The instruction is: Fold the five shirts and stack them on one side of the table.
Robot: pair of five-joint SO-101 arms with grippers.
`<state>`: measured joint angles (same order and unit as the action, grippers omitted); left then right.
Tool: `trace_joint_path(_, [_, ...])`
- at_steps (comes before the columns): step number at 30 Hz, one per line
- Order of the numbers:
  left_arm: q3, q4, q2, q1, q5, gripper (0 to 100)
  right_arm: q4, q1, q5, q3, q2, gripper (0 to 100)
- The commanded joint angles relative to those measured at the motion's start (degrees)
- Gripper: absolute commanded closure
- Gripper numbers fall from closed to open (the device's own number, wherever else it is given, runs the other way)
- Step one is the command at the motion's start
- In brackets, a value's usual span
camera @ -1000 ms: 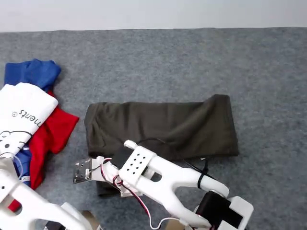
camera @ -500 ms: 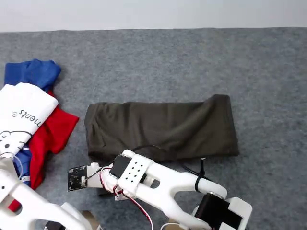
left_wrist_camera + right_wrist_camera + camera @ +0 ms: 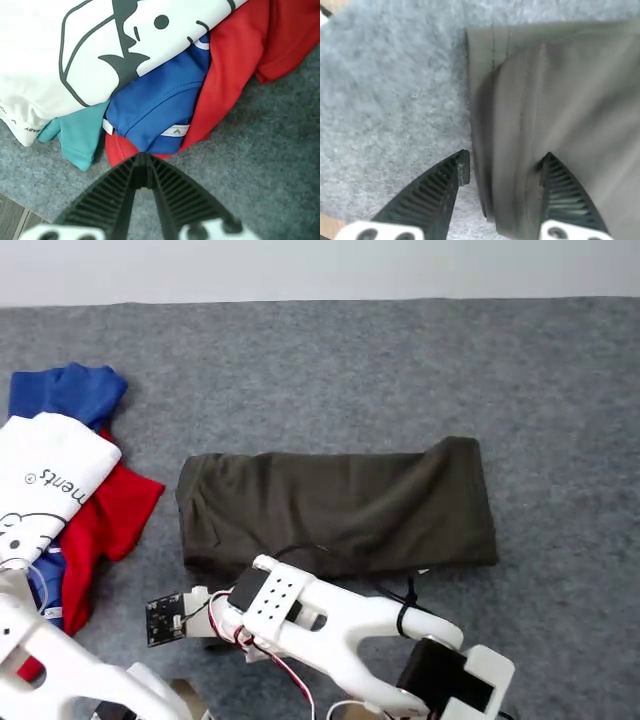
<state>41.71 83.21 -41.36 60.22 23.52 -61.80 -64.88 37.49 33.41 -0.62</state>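
An olive shirt (image 3: 335, 508) lies folded into a long band across the middle of the table. At the left edge sits a pile: a white printed shirt (image 3: 45, 485) on top, over a blue shirt (image 3: 70, 390) and a red shirt (image 3: 110, 520). A teal shirt (image 3: 75, 140) peeks out beneath the white one. My right gripper (image 3: 505, 167) is open and low, its fingers straddling the near left corner of the olive shirt (image 3: 560, 100). My left gripper (image 3: 143, 161) is shut, empty, hovering just off the pile's edge by the red shirt (image 3: 230, 85).
Grey felt (image 3: 330, 370) covers the table. The right arm (image 3: 300, 605) stretches across the front centre, and the left arm (image 3: 40, 650) stands at the front left corner. Bare felt lies behind and to the right of the olive shirt.
The right arm's wrist has shifted a little left and toward the table's near edge, over the olive shirt's near left corner. The left arm and the shirts look unchanged.
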Motion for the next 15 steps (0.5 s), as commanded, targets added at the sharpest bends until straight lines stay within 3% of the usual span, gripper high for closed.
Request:
trace_joint_path(1, [-0.2, -0.8, -1.1, 0.0, 0.1, 100, 0.7, 0.1, 0.6, -0.5, -0.7, 77.9])
trace_joint_path(9, [1.3, -1.1, -1.1, 0.0, 0.1, 100, 3.9, 0.2, 0.5, -0.6, -2.6, 93.0])
trace_joint_path(15, [1.2, -1.1, -1.1, 0.0, 0.1, 100, 4.1, 0.3, 0.4, -0.9, -2.5, 98.4])
